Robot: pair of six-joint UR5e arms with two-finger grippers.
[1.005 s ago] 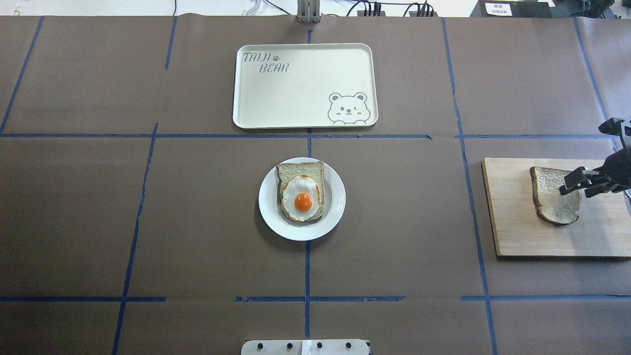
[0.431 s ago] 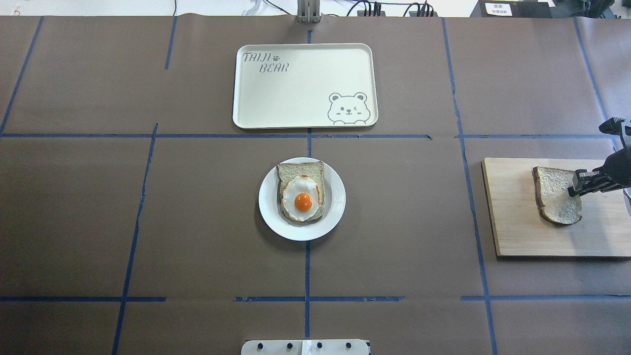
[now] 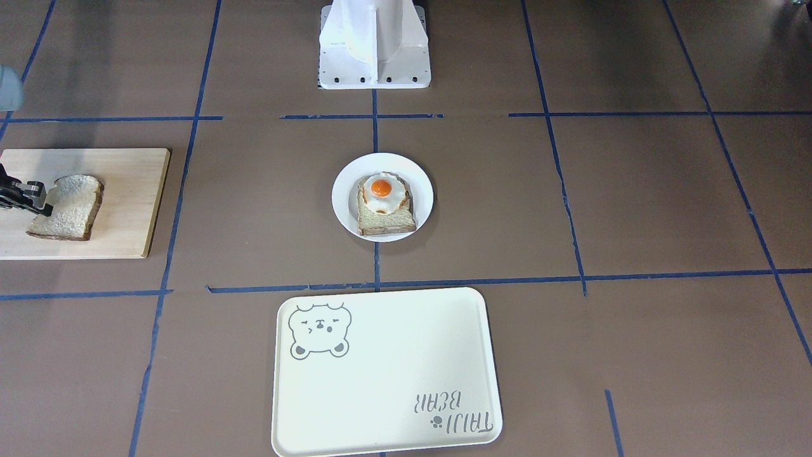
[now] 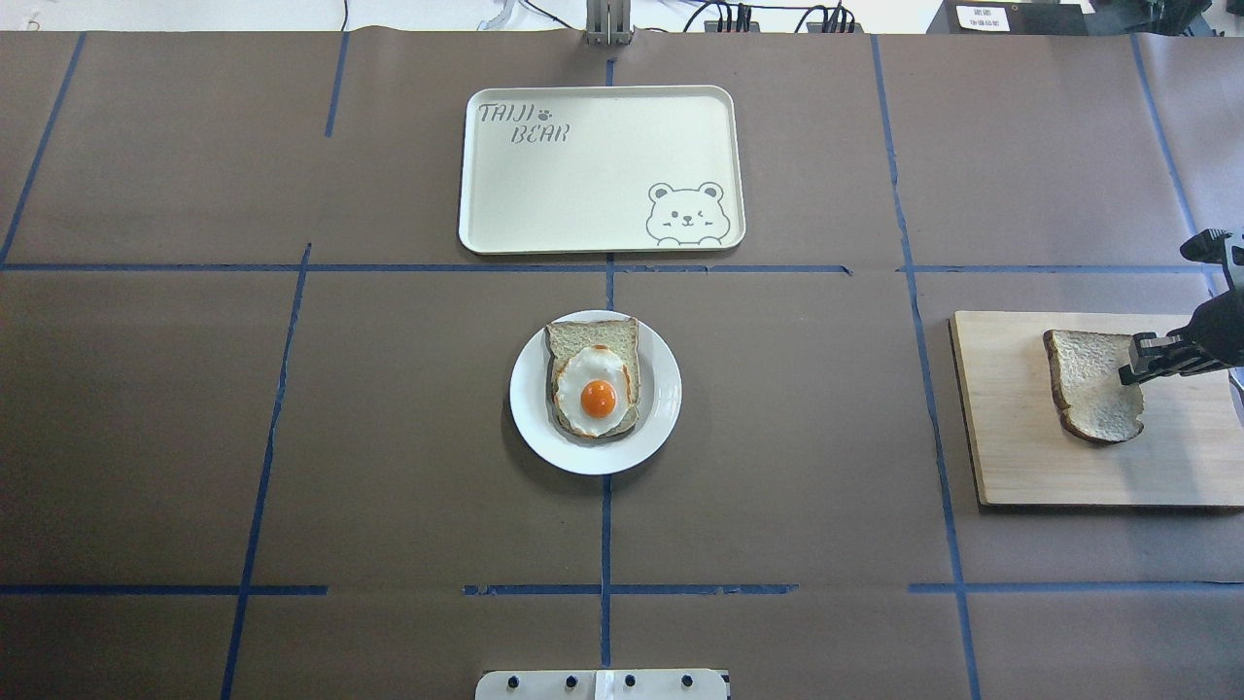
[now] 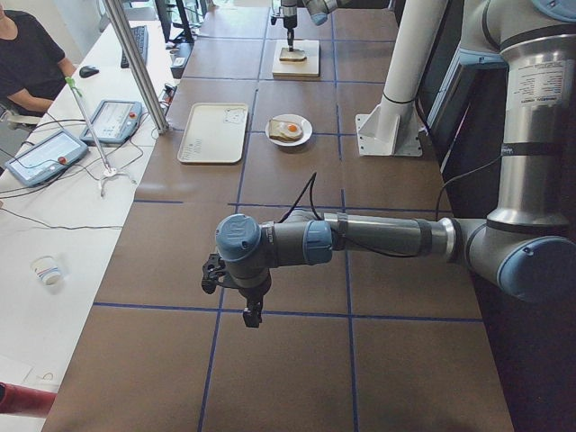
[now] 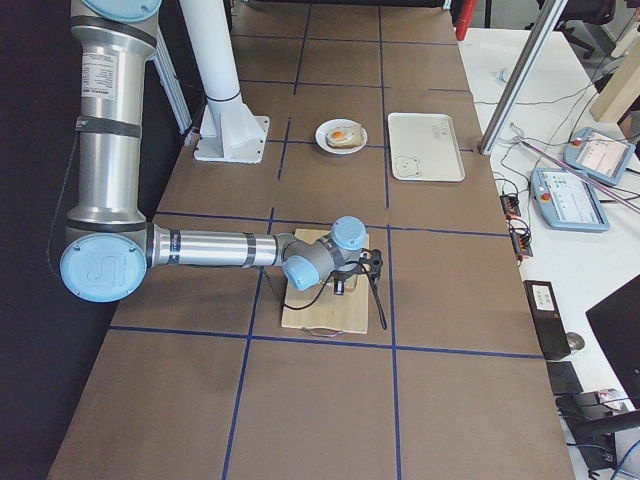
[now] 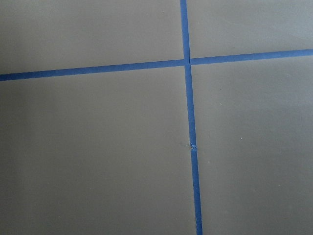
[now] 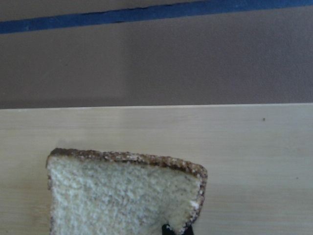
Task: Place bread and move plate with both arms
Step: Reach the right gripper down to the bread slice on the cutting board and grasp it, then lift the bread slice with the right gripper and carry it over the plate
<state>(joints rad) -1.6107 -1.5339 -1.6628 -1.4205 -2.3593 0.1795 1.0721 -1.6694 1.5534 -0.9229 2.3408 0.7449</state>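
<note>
The right jaws are closed narrow on the right-hand edge of the bread (image 4: 1088, 384), pinching the slice over the wooden board (image 4: 1011, 447). Whether that edge is lifted off the wood cannot be told. The left jaws show only in the side view from the bench's left end, so whether they are wide or narrow cannot be told either. The bench (image 4: 777, 437) is covered in brown paper crossed by blue tape lines (image 4: 605, 535). The left arm (image 5: 378, 236) reaches out high over the taped paper at the left end, well apart from the food. The right arm (image 6: 210, 248) stretches low over the board at the right end. Seen from overhead, the cream tray (image 4: 583, 194) with a bear drawing sits at the far centre. The board lies near the right edge, and the plate (image 4: 664, 389) sits in the middle of the bench, just nearer than the tray. On the plate rests a slice topped with a fried egg (image 4: 595, 389).
</note>
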